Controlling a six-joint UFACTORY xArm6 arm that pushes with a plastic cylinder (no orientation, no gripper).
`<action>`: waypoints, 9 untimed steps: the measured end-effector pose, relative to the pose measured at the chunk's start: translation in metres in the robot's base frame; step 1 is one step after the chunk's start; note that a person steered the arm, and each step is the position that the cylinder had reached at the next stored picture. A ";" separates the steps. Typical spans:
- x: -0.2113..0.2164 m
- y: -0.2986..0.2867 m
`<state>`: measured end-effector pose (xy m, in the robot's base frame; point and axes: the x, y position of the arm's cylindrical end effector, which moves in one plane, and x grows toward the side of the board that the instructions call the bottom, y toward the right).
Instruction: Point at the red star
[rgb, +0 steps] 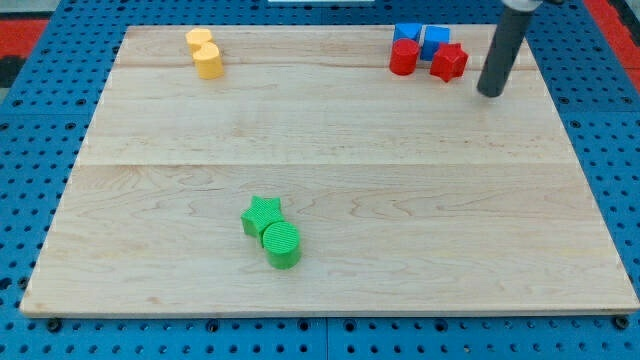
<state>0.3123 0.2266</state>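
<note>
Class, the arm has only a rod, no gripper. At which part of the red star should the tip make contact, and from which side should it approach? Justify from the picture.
Aim for the red star at its free point facing the view's right. My tip already sits just to its right and slightly lower, apart from it. The star's left is crowded by the red cylinder, and blue blocks sit behind it, so a right-side approach is likely cleanest.
</note>
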 end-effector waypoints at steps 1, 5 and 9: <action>-0.041 0.002; -0.085 0.001; -0.108 0.015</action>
<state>0.2038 0.2412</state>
